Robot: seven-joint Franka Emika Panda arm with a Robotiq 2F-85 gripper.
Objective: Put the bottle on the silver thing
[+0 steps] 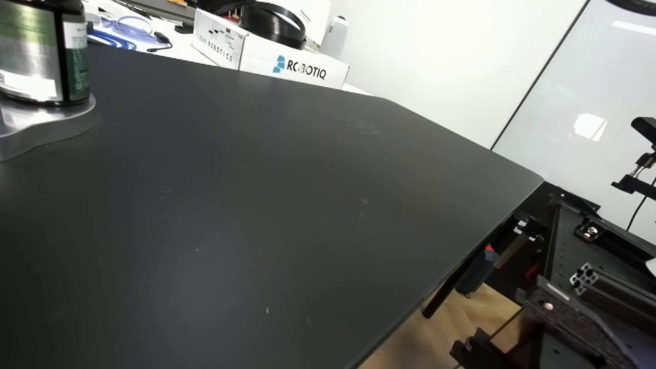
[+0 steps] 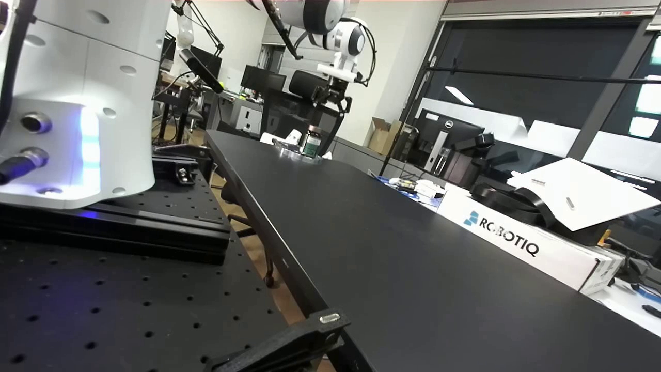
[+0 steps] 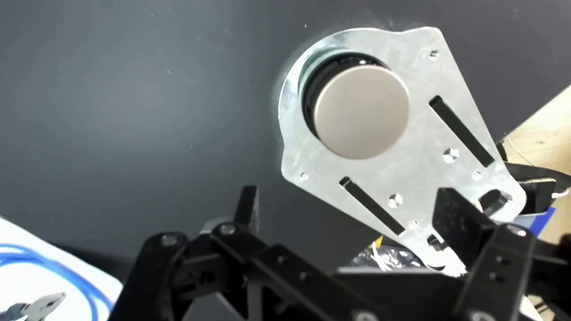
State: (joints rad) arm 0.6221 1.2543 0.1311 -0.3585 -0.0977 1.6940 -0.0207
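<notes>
Bottle (image 3: 361, 111) tops silver plate (image 3: 417, 160), box (image 1: 292, 64) well apart.

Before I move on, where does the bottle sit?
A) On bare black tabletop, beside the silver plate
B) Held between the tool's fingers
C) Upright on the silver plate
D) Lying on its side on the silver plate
C: in an exterior view the bottle stands upright with its base on the silver plate, and the wrist view shows the tool open and clear of it.
</notes>
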